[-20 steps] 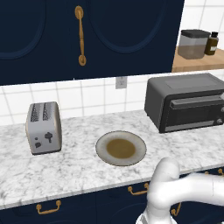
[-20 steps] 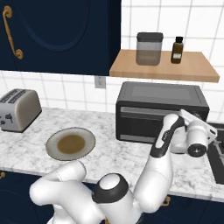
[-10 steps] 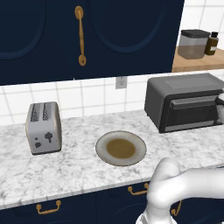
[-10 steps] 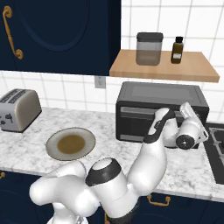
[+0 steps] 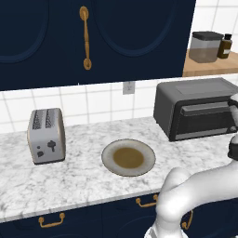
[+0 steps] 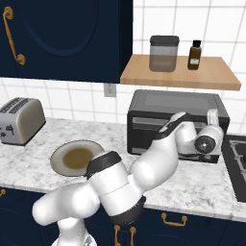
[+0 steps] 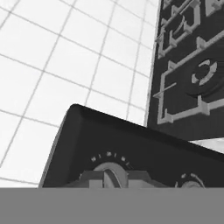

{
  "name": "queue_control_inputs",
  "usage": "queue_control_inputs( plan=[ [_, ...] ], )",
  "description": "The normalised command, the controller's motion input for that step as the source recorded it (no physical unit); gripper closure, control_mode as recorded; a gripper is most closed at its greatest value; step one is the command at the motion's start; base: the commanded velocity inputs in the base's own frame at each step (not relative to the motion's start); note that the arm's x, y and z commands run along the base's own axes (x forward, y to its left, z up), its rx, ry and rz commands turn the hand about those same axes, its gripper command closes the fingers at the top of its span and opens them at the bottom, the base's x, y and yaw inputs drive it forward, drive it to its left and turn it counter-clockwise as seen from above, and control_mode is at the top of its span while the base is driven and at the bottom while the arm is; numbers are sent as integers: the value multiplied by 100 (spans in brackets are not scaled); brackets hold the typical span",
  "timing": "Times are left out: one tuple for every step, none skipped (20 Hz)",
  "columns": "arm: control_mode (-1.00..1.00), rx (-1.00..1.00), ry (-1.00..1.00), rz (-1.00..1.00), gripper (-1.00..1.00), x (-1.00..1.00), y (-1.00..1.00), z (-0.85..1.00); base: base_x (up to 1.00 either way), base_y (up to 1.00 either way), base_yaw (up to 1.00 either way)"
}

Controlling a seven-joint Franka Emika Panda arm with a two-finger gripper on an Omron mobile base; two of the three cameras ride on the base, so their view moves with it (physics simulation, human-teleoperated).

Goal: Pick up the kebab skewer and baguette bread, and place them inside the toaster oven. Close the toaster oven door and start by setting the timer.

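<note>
Dark grey boxy toaster oven [image 5: 197, 108] sits at the right end of the white marbled counter [image 5: 69, 179], against the white tiled wall. Its front flap with dark glass window and grey bar handle, the toaster oven door [image 5: 205, 120], is up and closed. No skewer or loaf visible on the counter; whether they are inside can't be told through the dark window.

White arm reaches from the base across to the oven's right end. In the right base view the tool [image 6: 212, 116] is at the oven's [image 6: 169, 106] right front corner, by the control side, wrist camera facing outward. Fingers mostly hidden behind the wrist, so can't tell if they are apart or together.

Hand view is rolled: oven's dark control face [image 7: 131, 153] with a round dial [image 7: 110, 174] and tick marks around it just ahead at the bottom edge, a second dial [image 7: 191, 181] to the side, black stove grate [image 7: 192, 65] beyond, wall tiles behind.

Round grey plate with brown centre [image 5: 128, 157] lies mid-counter, bare. Silver two-slot toaster [image 5: 46, 135] stands well left of it. Wooden shelf [image 6: 182, 72] above the oven carries a grey lidded canister [image 6: 164, 53] and a small dark bottle [image 6: 194, 55]. Navy upper cabinets with brass handle [image 5: 85, 38] above the counter.
</note>
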Motion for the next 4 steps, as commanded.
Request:
queue_control_inputs(
  plan=[
    [-100, 47, -1, -6, 100, -6, -6, 0, 0, 0, 0],
    [-100, 47, -2, -5, 100, -14, -7, 0, 0, 0, 0],
    [-100, 47, -2, -5, 100, -15, -9, -1, 0, 0, 0],
    [-100, 48, -4, -4, 100, -25, -10, -5, 0, 0, 0]
  ],
)
